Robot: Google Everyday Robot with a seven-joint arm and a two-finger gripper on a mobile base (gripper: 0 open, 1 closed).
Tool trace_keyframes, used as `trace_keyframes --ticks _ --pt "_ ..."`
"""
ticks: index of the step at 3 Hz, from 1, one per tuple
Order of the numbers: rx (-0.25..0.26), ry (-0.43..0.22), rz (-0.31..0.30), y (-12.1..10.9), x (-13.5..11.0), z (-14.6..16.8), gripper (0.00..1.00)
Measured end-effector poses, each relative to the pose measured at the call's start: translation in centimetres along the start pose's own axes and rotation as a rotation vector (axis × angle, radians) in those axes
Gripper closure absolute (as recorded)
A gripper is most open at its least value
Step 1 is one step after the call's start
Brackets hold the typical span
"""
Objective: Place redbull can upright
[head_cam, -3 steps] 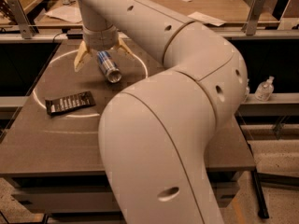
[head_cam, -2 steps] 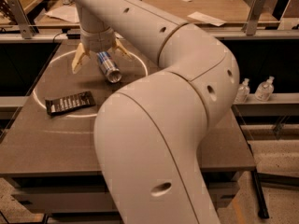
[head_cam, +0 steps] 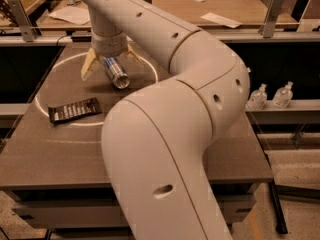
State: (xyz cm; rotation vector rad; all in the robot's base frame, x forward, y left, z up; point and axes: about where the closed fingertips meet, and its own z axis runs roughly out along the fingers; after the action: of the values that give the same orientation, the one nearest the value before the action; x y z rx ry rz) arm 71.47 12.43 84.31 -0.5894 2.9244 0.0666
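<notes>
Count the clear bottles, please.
2: left bottle and right bottle, side by side on the ledge right of the table; arm may hide more. End effector over redbull can.

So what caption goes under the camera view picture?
The gripper sits right over a tilted redbull can, with a dark wrapper nearby on the table.

Glossy blue-silver metal redbull can (head_cam: 116, 73); smooth cream plastic gripper (head_cam: 112, 63) directly over the can, its duller yellowish fingers (head_cam: 89, 65) spread wide; dark shiny foil-like wrapper (head_cam: 75, 110) left of the can; matt brown table (head_cam: 55, 154).
</notes>
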Motion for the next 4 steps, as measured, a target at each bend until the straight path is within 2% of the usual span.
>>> trace_keyframes --ticks 1,2,4 --pt "-0.014 0.008 0.027 -2.2 0.1 0.1 0.17" --pt "-0.02 0.026 0.017 -3.2 0.2 0.3 0.41" --pt "-0.024 0.06 -0.05 -2.2 0.1 1.0 0.87"
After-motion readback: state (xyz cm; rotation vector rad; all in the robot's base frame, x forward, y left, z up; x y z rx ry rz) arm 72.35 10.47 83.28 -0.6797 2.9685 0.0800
